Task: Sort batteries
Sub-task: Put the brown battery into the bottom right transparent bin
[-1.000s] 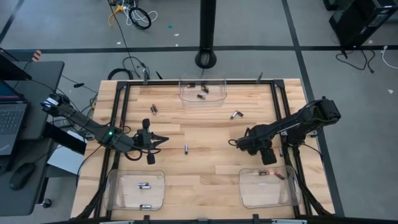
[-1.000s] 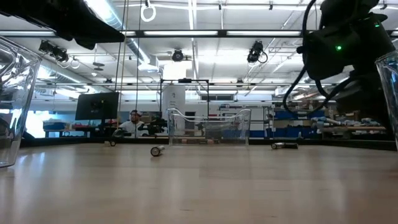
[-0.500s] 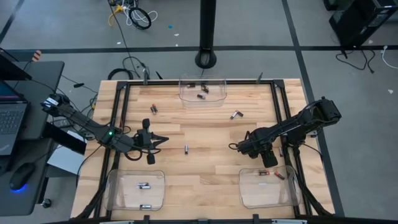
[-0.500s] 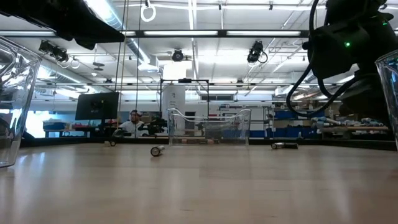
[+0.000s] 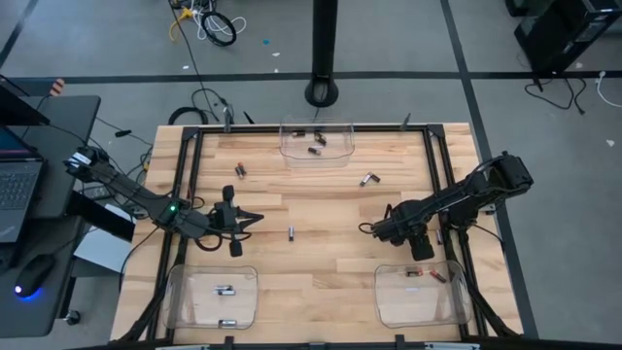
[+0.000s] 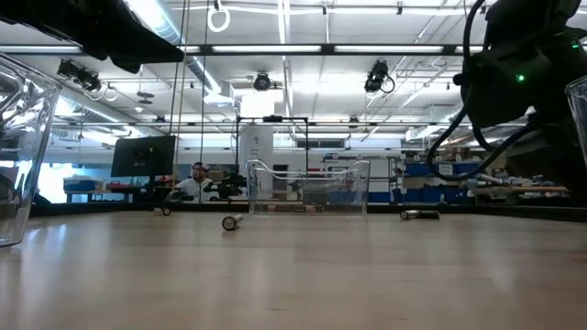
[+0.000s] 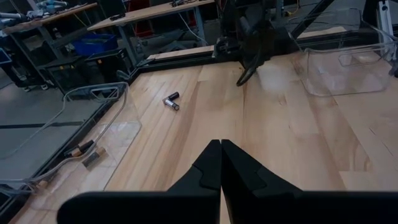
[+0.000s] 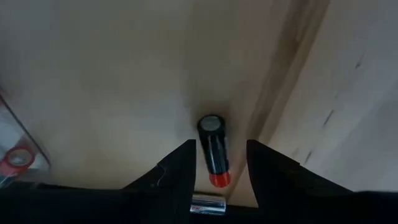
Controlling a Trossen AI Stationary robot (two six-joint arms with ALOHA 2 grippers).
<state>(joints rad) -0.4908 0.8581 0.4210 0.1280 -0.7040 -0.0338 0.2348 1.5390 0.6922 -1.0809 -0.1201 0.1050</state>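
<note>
A black battery with a red end (image 8: 213, 152) lies on the wood between the fingers of my right gripper (image 8: 221, 144), which points steeply down at the right middle of the table (image 5: 375, 229). It stands open, with a gap showing on one side of the cell. My left gripper (image 5: 255, 218) is shut and holds nothing, hovering at the left middle (image 7: 221, 152). Loose batteries lie at the centre (image 5: 291, 231), far left (image 5: 240, 169) and far right (image 5: 367, 179). The one at the far right also shows in the left wrist view (image 7: 171, 101).
Three clear bins stand on the table. The one at the far edge (image 5: 316, 144) holds several batteries. The near-left bin (image 5: 212, 297) holds a few silvery cells. The near-right bin (image 5: 418, 294) holds black-and-red ones. A black frame (image 5: 442, 165) runs along the table's edges.
</note>
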